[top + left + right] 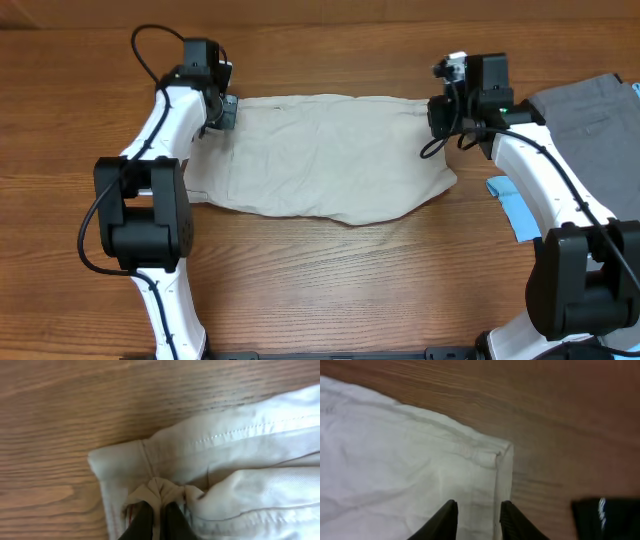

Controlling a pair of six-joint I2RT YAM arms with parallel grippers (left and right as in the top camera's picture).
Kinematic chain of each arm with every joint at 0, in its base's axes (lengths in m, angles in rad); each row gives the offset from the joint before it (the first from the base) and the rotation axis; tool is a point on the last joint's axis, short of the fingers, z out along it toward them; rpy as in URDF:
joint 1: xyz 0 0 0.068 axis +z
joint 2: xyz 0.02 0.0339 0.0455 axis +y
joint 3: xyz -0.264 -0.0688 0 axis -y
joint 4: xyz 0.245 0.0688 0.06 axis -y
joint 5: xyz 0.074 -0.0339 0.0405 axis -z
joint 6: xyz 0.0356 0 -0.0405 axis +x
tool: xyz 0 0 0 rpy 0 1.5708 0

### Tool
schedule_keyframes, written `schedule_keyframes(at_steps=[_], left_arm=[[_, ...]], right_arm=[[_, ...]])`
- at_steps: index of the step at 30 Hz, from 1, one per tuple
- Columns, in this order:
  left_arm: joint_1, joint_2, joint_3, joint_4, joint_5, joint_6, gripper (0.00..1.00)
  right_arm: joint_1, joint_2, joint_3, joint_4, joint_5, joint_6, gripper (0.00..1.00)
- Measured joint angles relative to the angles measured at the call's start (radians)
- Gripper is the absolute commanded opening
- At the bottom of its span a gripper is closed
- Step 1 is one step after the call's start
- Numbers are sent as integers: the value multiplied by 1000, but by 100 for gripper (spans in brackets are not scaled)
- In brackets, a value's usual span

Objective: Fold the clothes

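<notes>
Clothes (330, 155) lie flat, left tool (159, 510) pinching them, right tool (478, 507) parted, holding nothing.

Right of the wrinkled cream cotton shorts (330, 150), grey woven trousers (590, 100) are cut off by the overhead edge; a light-blue cloth (515, 210) is partly hidden under the white right arm (550, 185).

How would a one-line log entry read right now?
garment: beige trousers spread on table | left gripper: shut, pinching left-end edge | right gripper: open over right-end corner

Warm brown wood-grain table (330, 290)
</notes>
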State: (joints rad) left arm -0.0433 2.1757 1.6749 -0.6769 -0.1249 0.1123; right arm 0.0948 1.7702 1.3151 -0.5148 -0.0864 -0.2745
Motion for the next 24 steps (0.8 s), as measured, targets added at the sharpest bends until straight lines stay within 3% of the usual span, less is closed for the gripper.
schedule_keyframes(at_steps=[4,8,24], left_arm=[[0,0,53,-53,-3,0,12],[0,2,54,-69,-5,0,15],[0,2,54,-76,-8,3,18]], right_arm=[[-1,21,5,62,-25,-190,37],[-19,117,13,193,-41,-279,65],[-43,244,13,248,-193,-355,64]])
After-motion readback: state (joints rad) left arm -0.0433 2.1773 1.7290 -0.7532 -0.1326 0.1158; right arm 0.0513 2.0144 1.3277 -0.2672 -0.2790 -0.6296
